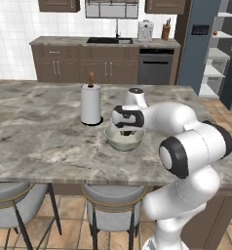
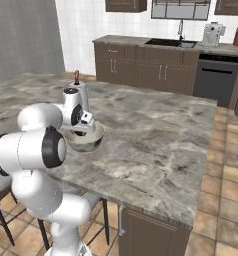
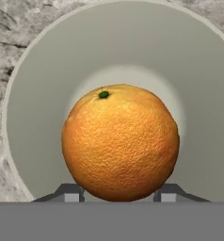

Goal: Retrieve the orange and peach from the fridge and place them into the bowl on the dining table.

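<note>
The orange (image 3: 121,141) sits between my gripper's (image 3: 118,195) fingers, just above the middle of the pale grey-green bowl (image 3: 38,94). The bowl (image 1: 113,139) (image 2: 97,136) stands on the marble dining table (image 1: 40,127) (image 2: 156,135), and the gripper (image 1: 126,131) (image 2: 81,131) points down into it. The fridge (image 1: 201,53) stands open at the back right, its pale shelves (image 1: 216,58) showing. A small reddish-orange thing (image 1: 215,33) rests on an upper shelf, too small to tell whether it is the peach.
A white paper towel roll (image 1: 90,105) (image 2: 77,86) stands just left of the bowl. Grey stools (image 1: 110,205) line the table's near edge. The dark counter with the sink (image 1: 106,41) and a dishwasher (image 1: 156,66) runs along the back wall.
</note>
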Controlling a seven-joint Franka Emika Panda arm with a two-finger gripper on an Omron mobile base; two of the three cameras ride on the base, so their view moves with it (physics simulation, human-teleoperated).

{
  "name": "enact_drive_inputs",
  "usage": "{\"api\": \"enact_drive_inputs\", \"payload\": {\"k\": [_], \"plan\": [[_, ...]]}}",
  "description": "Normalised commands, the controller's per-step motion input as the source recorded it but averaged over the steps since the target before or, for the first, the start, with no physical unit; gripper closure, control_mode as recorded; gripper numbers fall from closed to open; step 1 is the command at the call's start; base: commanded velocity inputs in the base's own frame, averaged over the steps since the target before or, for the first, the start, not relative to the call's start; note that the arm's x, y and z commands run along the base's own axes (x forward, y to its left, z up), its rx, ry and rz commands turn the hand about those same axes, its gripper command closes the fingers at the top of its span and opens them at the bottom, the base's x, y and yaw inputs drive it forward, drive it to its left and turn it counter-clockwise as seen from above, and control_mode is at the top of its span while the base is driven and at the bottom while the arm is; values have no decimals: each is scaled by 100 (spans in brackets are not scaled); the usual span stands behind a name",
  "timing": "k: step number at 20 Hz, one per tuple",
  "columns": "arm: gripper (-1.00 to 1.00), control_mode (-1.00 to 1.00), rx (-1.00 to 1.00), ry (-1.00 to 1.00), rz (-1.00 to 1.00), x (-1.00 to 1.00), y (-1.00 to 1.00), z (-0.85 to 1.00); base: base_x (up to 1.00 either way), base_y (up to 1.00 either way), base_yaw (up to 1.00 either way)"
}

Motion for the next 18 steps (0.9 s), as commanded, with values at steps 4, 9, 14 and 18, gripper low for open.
{"api": "enact_drive_inputs", "payload": {"k": [4, 9, 14, 18], "plan": [[100, -100, 0, 0, 0, 20, 0, -19, 0, 0, 0], [-100, -100, 0, 0, 0, 20, 0, -5, 0, 0, 0], [-100, -100, 0, 0, 0, 3, 0, 0, 0, 0, 0], [-100, -100, 0, -3, 0, -3, 0, 2, 0, 0, 0]]}}
